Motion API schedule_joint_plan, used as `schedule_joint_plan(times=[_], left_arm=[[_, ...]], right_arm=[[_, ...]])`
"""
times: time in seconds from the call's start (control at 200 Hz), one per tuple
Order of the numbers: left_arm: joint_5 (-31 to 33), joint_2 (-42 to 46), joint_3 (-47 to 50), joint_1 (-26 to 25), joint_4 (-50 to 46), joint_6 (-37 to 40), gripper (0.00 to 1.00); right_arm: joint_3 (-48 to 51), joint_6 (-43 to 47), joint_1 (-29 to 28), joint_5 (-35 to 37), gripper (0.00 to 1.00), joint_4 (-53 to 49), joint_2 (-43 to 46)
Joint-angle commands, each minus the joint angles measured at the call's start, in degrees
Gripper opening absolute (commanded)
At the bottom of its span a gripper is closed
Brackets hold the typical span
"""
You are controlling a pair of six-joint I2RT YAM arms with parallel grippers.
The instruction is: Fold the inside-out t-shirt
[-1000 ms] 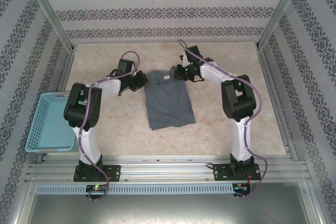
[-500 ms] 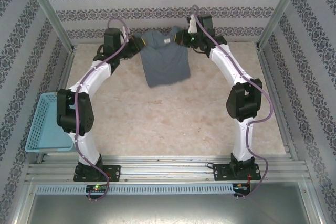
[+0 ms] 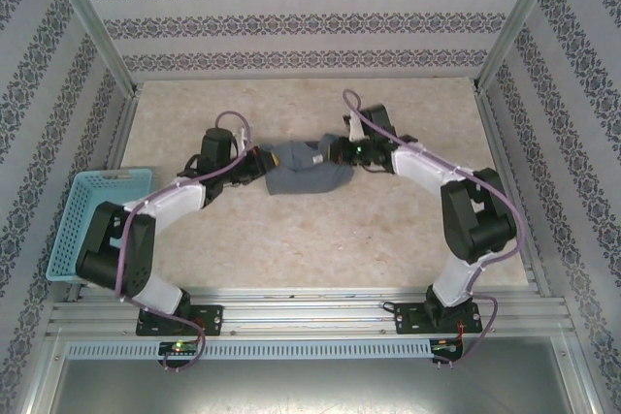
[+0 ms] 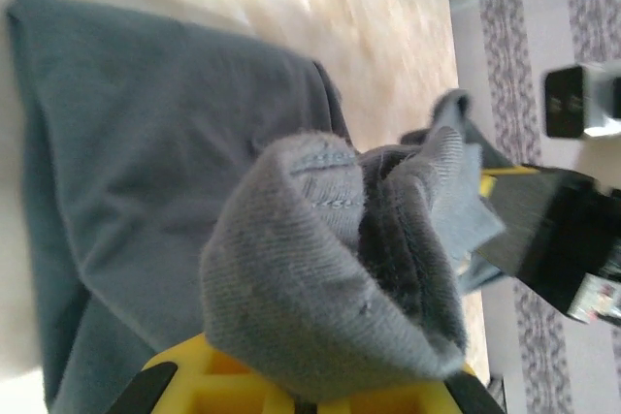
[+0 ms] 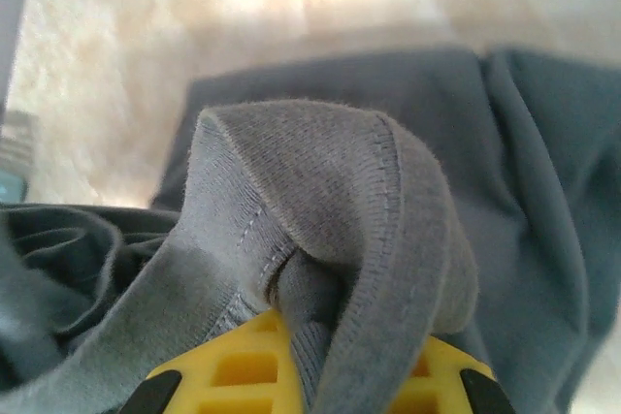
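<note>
Stretched low over the surface [image 3: 291, 249] on both sides, forearms angled inward, wrists facing each other. Folded back sharply at the left elbow, near the light-blue basket [image 3: 97, 225]; bent at the right elbow out to the right side. Clamped tight with the left pincer [image 3: 260, 164] on a fold at the left end of the inside-out t-shirt [image 3: 303, 179]; clamped tight with the right pincer [image 3: 337, 152] on a hemmed fold at its right end. Bunched into a short band between the two, mid-surface, pale label uppermost.

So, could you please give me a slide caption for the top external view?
Left gripper and right gripper pinch the bunched grey t-shirt between them.
</note>
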State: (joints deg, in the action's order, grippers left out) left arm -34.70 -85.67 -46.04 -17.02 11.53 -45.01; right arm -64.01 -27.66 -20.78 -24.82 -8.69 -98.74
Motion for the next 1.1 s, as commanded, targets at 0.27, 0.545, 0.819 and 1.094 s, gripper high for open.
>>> schedule_joint_plan(times=[0.27, 0.545, 0.819, 1.094], left_arm=[[9.2, -2.3, -7.3, -2.9, -6.4, 3.8, 0.01], [15.7, -13.4, -14.6, -1.0, -10.1, 2.0, 0.04], [19.2, -17.8, -15.0, -0.7, -12.5, -1.4, 0.11], [23.1, -17.9, -17.0, 0.3, -18.8, -3.9, 0.27]], right_arm=[[1.1, -4.8, 2.0, 5.9, 0.0, 5.4, 3.7], [-9.5, -4.3, 2.6, 6.7, 0.0, 1.4, -8.2], [-15.2, -3.0, 2.8, 8.2, 0.11, -1.8, -14.4], [-21.0, -1.2, 3.6, 9.6, 0.39, -6.1, -17.1]])
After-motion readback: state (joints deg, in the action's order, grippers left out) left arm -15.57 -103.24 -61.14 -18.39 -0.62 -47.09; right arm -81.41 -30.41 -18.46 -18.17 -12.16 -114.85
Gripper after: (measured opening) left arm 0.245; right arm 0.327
